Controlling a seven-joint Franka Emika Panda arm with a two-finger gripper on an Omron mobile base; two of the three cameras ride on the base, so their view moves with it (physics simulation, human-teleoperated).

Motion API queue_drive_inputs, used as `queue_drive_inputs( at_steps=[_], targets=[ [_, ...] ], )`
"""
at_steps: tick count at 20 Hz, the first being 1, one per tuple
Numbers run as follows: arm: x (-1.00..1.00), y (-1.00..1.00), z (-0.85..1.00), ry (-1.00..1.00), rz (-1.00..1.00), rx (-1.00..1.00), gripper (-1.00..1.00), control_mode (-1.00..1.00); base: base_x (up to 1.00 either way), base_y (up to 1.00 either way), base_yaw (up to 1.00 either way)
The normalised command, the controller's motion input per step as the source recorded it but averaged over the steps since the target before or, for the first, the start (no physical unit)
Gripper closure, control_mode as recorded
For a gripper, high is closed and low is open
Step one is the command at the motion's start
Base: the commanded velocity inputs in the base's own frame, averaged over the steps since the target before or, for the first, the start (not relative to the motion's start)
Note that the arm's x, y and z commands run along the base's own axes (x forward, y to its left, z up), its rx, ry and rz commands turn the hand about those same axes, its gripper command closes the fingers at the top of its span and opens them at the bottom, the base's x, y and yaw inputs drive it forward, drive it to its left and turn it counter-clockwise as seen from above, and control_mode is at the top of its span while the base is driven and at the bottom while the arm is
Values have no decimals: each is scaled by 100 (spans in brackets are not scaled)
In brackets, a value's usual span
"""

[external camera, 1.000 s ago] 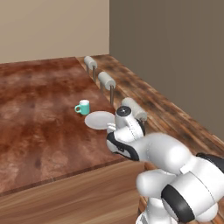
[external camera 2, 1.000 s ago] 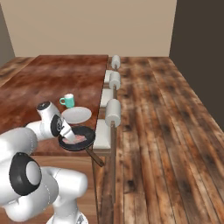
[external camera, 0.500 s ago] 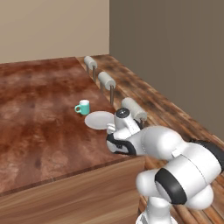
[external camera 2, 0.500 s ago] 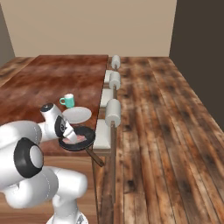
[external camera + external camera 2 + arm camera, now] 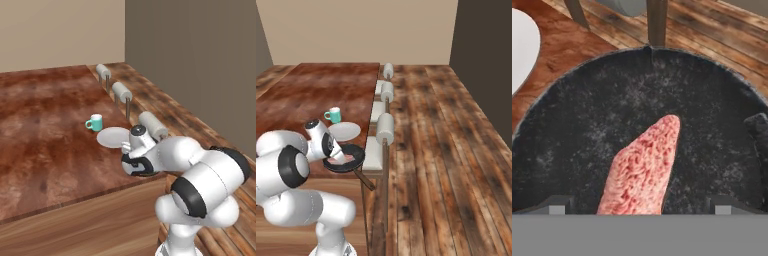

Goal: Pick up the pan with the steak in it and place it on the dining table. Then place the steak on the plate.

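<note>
One steak in the pan between the open jaws

Steak (image 5: 643,172) lies flat in the black pan (image 5: 587,140), its lower end between the jaws, which are wide open. Pan (image 5: 351,159) sits at the tabletop (image 5: 296,95) edge; the white plate (image 5: 346,131) lies at its 11 o'clock, the teal mug (image 5: 333,115) beyond.

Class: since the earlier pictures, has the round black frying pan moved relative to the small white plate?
No. In the right base view the round black frying pan sits just in front of the small white plate, as before.
</note>
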Motion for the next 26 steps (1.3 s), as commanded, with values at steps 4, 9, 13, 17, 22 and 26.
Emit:
queue_drive_inputs(
  at_steps=[4,9,13,17,22,26],
  targets=[
    [8,0,-14,3,0,0,-100,-100,0,0,0],
    [5,0,-18,4,0,0,-100,-100,0,0,0],
    [16,0,-8,1,0,0,-100,-100,0,0,0],
    [17,2,0,0,-4,0,-100,-100,0,0,0],
    [14,5,-5,1,-6,0,-100,-100,0,0,0],
    [0,0,-5,1,-3,0,-100,-100,0,0,0]
  ],
)
